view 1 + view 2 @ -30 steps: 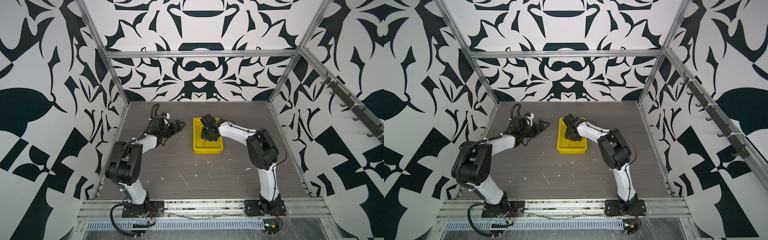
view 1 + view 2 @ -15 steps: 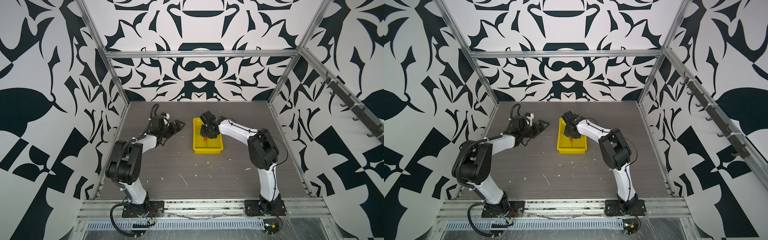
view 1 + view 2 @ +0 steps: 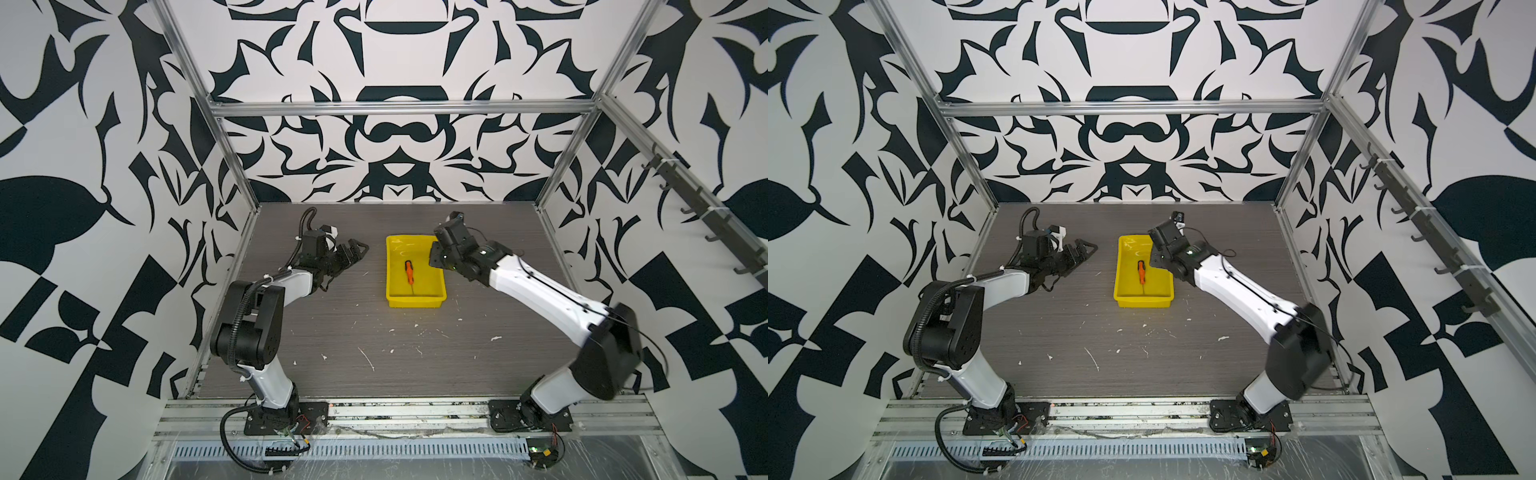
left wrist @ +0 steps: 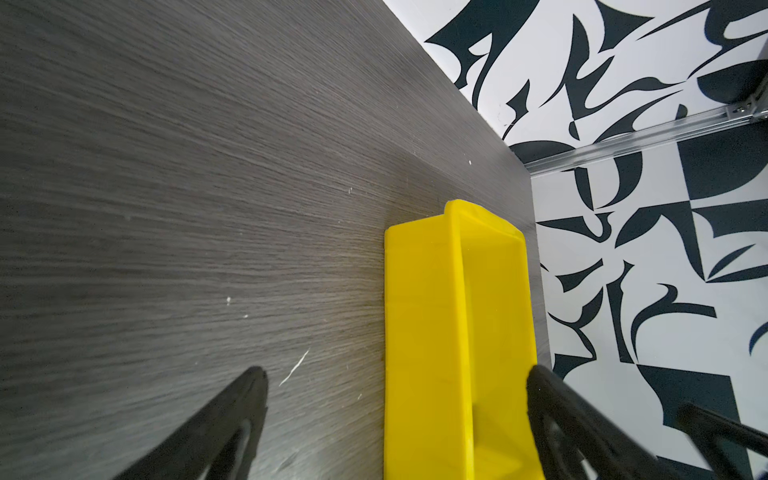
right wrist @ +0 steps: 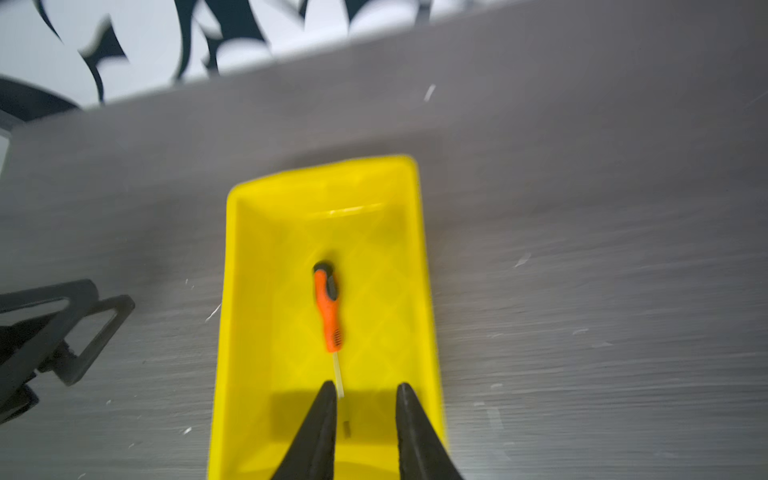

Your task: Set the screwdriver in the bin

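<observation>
The screwdriver [image 3: 409, 272] [image 3: 1142, 272] [image 5: 328, 311], orange-handled with a black cap, lies flat on the floor of the yellow bin [image 3: 415, 300] [image 3: 1142, 301] [image 5: 232, 332], shaft toward the front. My right gripper [image 5: 363, 386] [image 3: 435, 259] hovers above the bin's right rim, jaws a little apart with nothing between them; one tip overlaps the shaft's end in the right wrist view. My left gripper [image 3: 359, 249] [image 4: 397, 374] stands open and empty over the table just left of the bin [image 4: 424, 332].
Small white scraps [image 3: 368, 359] litter the grey wooden table [image 3: 374, 332] in front of the bin. Patterned walls and aluminium posts [image 3: 559, 170] close off the back and sides. A rail of hooks [image 3: 702, 216] runs along the right wall.
The right gripper opened and let go of the screwdriver, which now lies in the bin. The right arm then drew up and to the right. The left arm has not moved.
</observation>
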`<state>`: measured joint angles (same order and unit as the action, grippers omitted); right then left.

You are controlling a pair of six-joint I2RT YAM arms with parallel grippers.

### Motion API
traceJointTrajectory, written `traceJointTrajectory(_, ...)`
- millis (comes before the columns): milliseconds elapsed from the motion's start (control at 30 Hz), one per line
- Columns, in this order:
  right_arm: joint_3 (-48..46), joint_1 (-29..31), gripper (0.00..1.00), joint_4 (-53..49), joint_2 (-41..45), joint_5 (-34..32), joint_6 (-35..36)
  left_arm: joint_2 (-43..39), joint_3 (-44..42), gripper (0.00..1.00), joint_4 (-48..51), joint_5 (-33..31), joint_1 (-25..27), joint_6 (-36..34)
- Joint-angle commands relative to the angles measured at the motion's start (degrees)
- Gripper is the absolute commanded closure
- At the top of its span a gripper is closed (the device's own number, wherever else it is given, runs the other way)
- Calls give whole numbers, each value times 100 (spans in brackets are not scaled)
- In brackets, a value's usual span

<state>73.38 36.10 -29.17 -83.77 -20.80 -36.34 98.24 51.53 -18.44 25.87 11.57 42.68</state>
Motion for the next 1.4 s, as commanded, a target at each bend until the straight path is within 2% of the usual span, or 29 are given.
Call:
traceJointTrajectory(0,-829,-5,70,545,880,-1520,1330,140,203,0,-30,125,-24,106)
traceJointTrajectory(67,-1879,-6,69,1631,1473,-1941,2658,170,205,0,-75,186,-24,134)
traceJointTrajectory(167,-3407,-23,69,3463,2326,-2586,3816,183,147,0,-160,139,-24,194)
traceJointTrajectory(200,-3861,-58,69,4042,2562,-2609,4185,195,155,0,-168,157,-24,197)
traceJointTrajectory(300,-5147,-290,69,5562,3215,-2220,4834,214,165,0,-178,190,-24,191)
traceJointTrajectory(467,-6566,-527,66,6645,3820,-1090,5170,294,241,0,-164,336,-32,259)
traceJointTrajectory(600,-6602,-769,59,6473,3720,-1403,5307,291,165,0,-192,158,-37,230)
traceJointTrajectory(667,-6608,-1086,57,6646,3510,-1289,5250,335,220,0,-191,266,-59,291)
traceJointTrajectory(867,-6583,-1875,56,7243,2713,-676,4361,363,194,0,-246,286,-92,329)
traceJointTrajectory(1033,-6343,-1957,54,7766,1634,-1082,3954,307,127,0,-273,219,-105,303)
traceJointTrajectory(1267,-6056,-2158,53,8560,699,-782,4183,371,169,0,-258,259,-111,310)
traceJointTrajectory(1367,-5761,-2412,52,8420,260,-599,3742,390,249,0,-229,354,-111,329)
